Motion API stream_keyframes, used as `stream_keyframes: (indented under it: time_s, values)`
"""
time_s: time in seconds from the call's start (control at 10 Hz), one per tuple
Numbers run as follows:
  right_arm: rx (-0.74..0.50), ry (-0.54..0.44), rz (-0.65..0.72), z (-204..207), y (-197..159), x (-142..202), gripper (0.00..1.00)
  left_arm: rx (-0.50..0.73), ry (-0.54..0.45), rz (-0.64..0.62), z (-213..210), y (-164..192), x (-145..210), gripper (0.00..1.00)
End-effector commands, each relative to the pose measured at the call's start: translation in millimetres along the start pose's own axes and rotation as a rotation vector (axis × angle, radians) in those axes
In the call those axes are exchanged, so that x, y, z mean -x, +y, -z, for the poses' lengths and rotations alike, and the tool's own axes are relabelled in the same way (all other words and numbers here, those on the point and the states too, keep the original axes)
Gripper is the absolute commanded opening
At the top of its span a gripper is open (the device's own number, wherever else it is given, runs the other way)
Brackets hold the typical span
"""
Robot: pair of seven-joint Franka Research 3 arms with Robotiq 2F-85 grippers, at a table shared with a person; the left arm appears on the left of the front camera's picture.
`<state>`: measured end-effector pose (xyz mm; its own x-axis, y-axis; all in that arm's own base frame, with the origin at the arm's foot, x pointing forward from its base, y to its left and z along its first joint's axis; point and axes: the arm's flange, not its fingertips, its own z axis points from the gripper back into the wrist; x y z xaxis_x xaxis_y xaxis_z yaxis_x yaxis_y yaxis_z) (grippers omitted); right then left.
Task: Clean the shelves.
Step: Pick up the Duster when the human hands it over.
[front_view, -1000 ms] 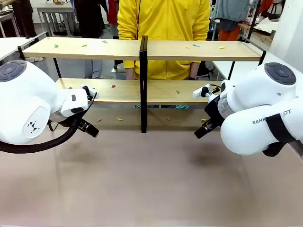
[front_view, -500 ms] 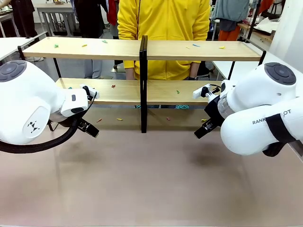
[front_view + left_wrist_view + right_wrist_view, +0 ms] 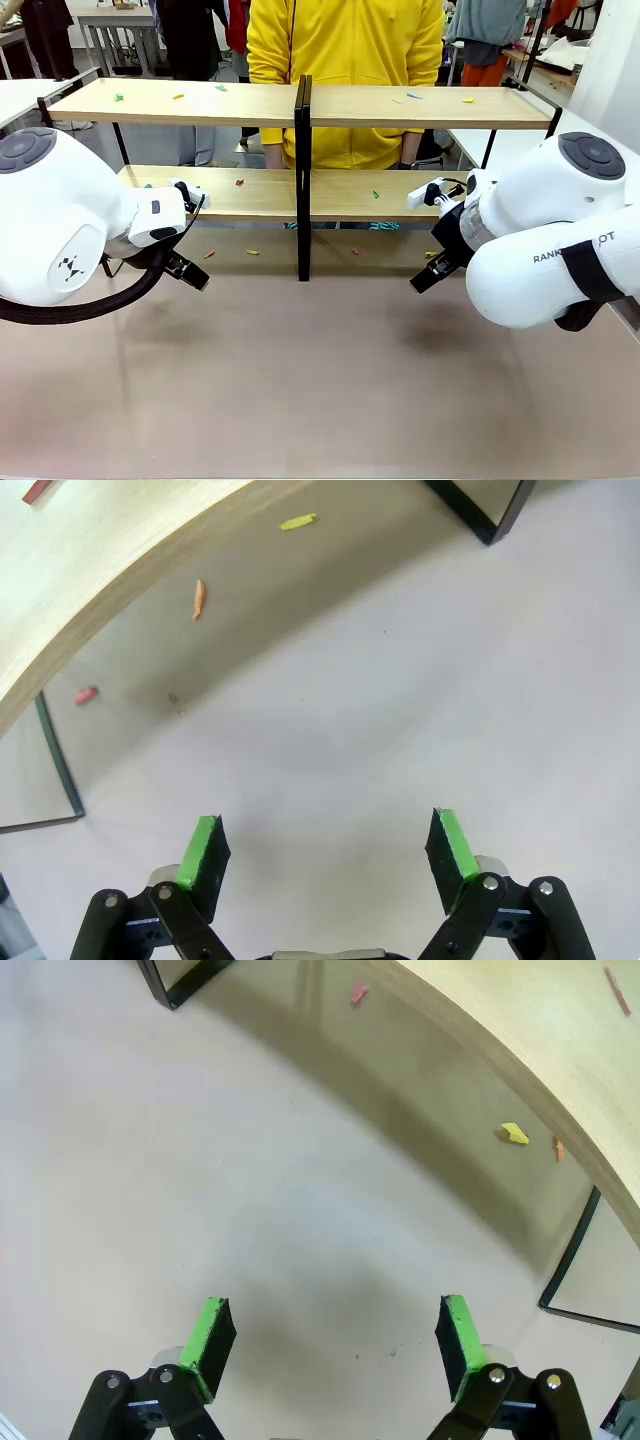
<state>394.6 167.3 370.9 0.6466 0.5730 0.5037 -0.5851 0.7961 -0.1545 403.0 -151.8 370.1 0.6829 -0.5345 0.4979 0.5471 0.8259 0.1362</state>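
Note:
The shelves (image 3: 250,104) stand across the far half of the table, two light wooden boards in a thin black frame with a black centre upright (image 3: 303,170). Small coloured scraps (image 3: 178,97) lie on both boards and on the table beneath. My left gripper (image 3: 195,275) hangs low before the lower board's left part; in its wrist view the gripper (image 3: 328,855) is open over bare table, short of an orange scrap (image 3: 198,598). My right gripper (image 3: 420,280) mirrors it on the right and stands open (image 3: 335,1345), short of a yellow scrap (image 3: 515,1134).
A person in a yellow top (image 3: 345,60) stands right behind the shelves. Thin black frame legs (image 3: 60,770) (image 3: 570,1260) rise near each gripper. The beige tabletop (image 3: 320,380) stretches in front of the rack. White tables (image 3: 20,95) flank the far corners.

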Motion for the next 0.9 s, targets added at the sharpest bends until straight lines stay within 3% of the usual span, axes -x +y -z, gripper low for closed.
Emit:
stream_keyframes:
  time_s: [0.0, 0.1, 0.2, 0.3, 0.4, 0.7, 0.8]
  values:
    - [0.000, 0.000, 0.000, 0, 0, 0, 1.00, 0.000, 0.000, 0.000, 0, 0, 0, 1.00]
    - [-0.042, -0.002, -0.022, -23, -7, 3, 1.00, 0.150, -0.015, 0.068, -30, 1, 7, 1.00]
    - [-0.064, -0.020, 0.015, -62, -30, 13, 1.00, 0.287, -0.096, 0.118, -82, 12, 22, 1.00]
    - [-0.095, -0.080, 0.033, -108, -56, 28, 1.00, 0.303, -0.162, 0.149, -136, 25, 44, 1.00]
    - [-0.108, -0.149, 0.052, -152, -78, 42, 1.00, 0.394, -0.301, 0.168, -189, 33, 61, 1.00]
    - [-0.090, -0.395, 0.071, -245, -115, 67, 1.00, 0.284, -0.577, 0.098, -271, 66, 111, 1.00]
    - [-0.068, -0.463, 0.082, -268, -125, 75, 1.00, 0.190, -0.621, -0.006, -283, 77, 123, 1.00]
